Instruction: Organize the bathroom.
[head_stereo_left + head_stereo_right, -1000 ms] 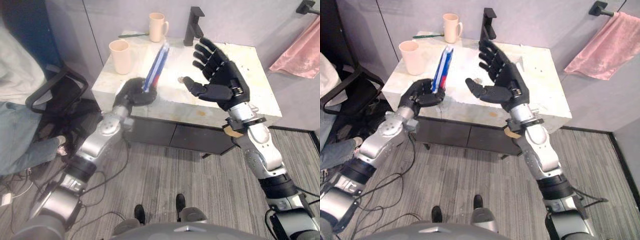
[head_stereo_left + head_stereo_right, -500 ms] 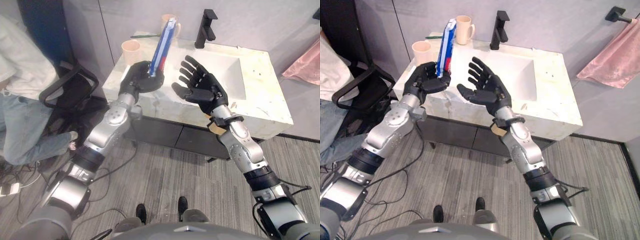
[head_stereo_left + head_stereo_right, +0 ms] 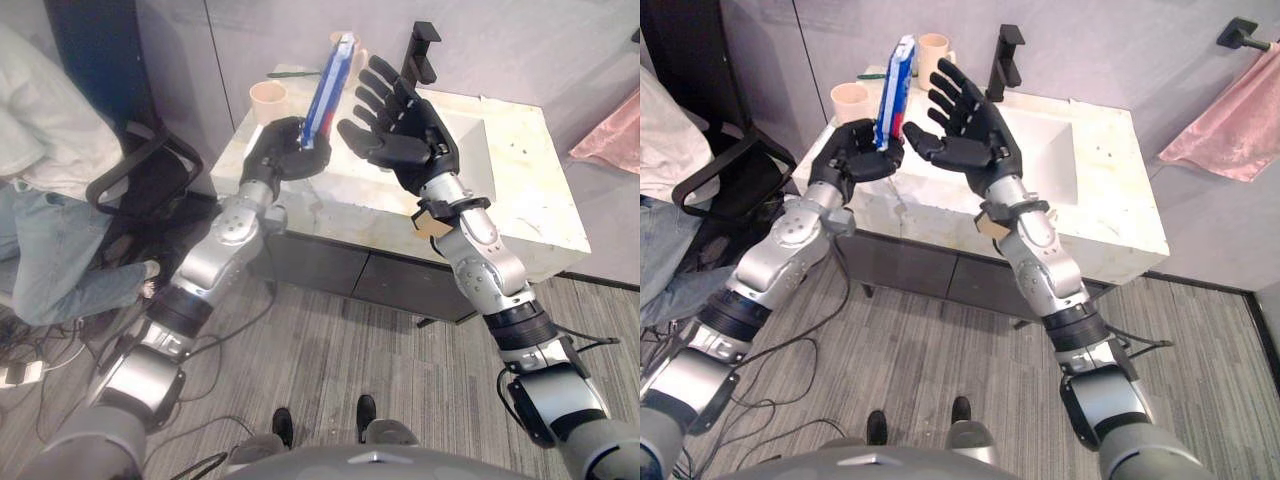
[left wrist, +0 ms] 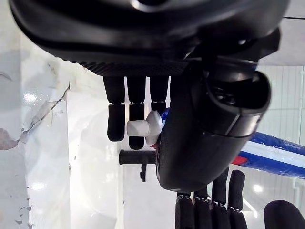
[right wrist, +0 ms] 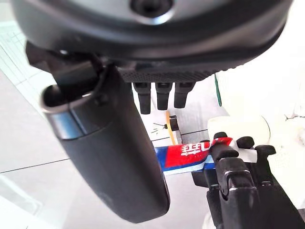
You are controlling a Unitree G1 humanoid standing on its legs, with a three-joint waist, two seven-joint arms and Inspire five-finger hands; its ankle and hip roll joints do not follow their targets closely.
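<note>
A blue, white and red toothpaste tube [image 3: 328,82] stands upright in my left hand [image 3: 285,152], whose fingers are curled round its lower end above the counter's left front corner. The left wrist view shows the tube's white cap [image 4: 140,128] past the fingers. My right hand [image 3: 410,150] is open with its fingers spread, the palm facing the tube from the right; I cannot tell whether it touches. The right wrist view has the tube [image 5: 190,155] just beyond my straight fingers [image 5: 162,95].
On the marble counter [image 3: 520,205] are a pink cup [image 3: 268,100], a second cup [image 3: 933,48], a green toothbrush [image 3: 295,73], a black faucet [image 3: 420,50] and a sink basin [image 3: 470,140]. A pink towel [image 3: 1230,130] hangs right. A chair [image 3: 130,180] and a seated person are left.
My left hand has raised the tube a little further in the air. My right hand has risen and closed in on the tube from the right. The camera has shifted too.
</note>
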